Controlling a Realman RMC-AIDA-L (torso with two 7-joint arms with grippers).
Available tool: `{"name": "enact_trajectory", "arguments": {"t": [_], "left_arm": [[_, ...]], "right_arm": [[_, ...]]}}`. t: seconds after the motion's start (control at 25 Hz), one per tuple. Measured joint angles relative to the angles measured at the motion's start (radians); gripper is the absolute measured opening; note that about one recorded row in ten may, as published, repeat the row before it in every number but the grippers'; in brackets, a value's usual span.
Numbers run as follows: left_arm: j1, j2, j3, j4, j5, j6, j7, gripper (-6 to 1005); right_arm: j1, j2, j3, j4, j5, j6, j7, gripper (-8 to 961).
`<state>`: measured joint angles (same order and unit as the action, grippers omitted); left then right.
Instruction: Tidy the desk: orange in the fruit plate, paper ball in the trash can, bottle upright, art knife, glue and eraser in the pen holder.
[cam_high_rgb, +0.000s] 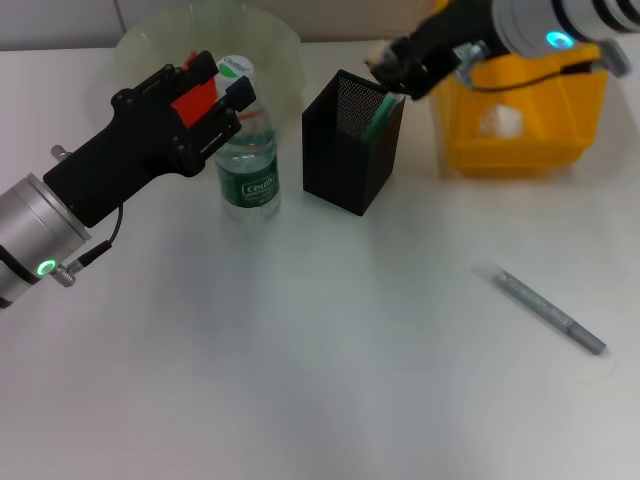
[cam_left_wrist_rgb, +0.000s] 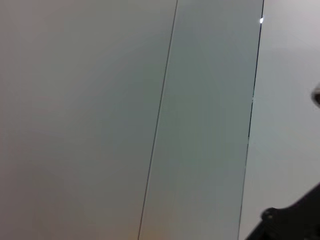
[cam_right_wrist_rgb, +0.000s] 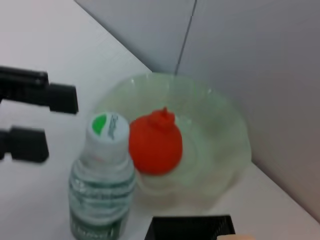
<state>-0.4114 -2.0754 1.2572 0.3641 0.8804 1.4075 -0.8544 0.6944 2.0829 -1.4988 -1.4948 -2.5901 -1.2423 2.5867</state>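
We see the bottle (cam_high_rgb: 246, 150) upright on the counter (cam_high_rgb: 300, 380), just left of the pen holder (cam_high_rgb: 353, 142). The left end effector (cam_high_rgb: 222, 102) sits beside the bottle's cap, its fingers apart and clear of it. The orange (cam_right_wrist_rgb: 155, 142) lies in the fruit plate (cam_right_wrist_rgb: 220, 145) behind the bottle. The right end effector (cam_high_rgb: 392, 68) hovers over the pen holder's far right rim; it grips something. The paper ball (cam_high_rgb: 500, 122) rests in the trash can (cam_high_rgb: 520, 115). A grey pen-like tool (cam_high_rgb: 548, 310) lies near right.
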Motion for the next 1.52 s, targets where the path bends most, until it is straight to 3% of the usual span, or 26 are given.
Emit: {"name": "enact_trajectory", "arguments": {"t": [0.04,0.24,0.8,1.0,1.04,1.08,1.2,1.24,1.4,1.52], "left_arm": [[0.000,0.000,0.000,0.000,0.000,0.000,0.000,559],[-0.003,-0.002,0.001,-0.001,0.000,0.000,0.000,559],[-0.006,-0.001,-0.007,-0.001,0.000,-0.004,0.000,559],[-0.009,0.000,-0.009,-0.001,-0.001,-0.004,0.000,559],[-0.009,0.000,-0.009,-0.001,-0.001,-0.003,0.000,559],[-0.009,0.000,-0.009,-0.001,-0.001,-0.003,0.000,559],[-0.004,0.001,-0.009,-0.001,-0.002,0.003,0.000,559],[-0.004,0.001,-0.009,-0.001,-0.002,0.003,0.000,559],[0.000,0.002,-0.009,-0.001,-0.002,0.003,0.000,559],[0.000,0.001,-0.008,-0.001,-0.002,0.000,0.000,559]], "right_arm": [[0.053,0.001,0.026,0.066,0.000,-0.002,0.001,312],[0.150,0.000,0.047,0.229,0.003,-0.016,0.006,327],[0.168,0.001,0.042,0.288,0.036,0.013,-0.007,368],[0.093,0.002,0.054,0.147,0.040,-0.009,0.001,383],[0.026,0.002,0.050,0.031,0.037,-0.046,0.002,386],[0.026,0.002,0.050,0.031,0.037,-0.046,0.002,428],[-0.078,0.000,0.058,-0.124,0.033,-0.122,0.004,555],[-0.134,0.001,0.089,-0.196,0.031,-0.215,0.003,554],[-0.191,0.004,0.138,-0.213,0.016,-0.351,0.002,551],[-0.246,0.005,0.147,-0.143,0.008,-0.393,0.000,546]]}}
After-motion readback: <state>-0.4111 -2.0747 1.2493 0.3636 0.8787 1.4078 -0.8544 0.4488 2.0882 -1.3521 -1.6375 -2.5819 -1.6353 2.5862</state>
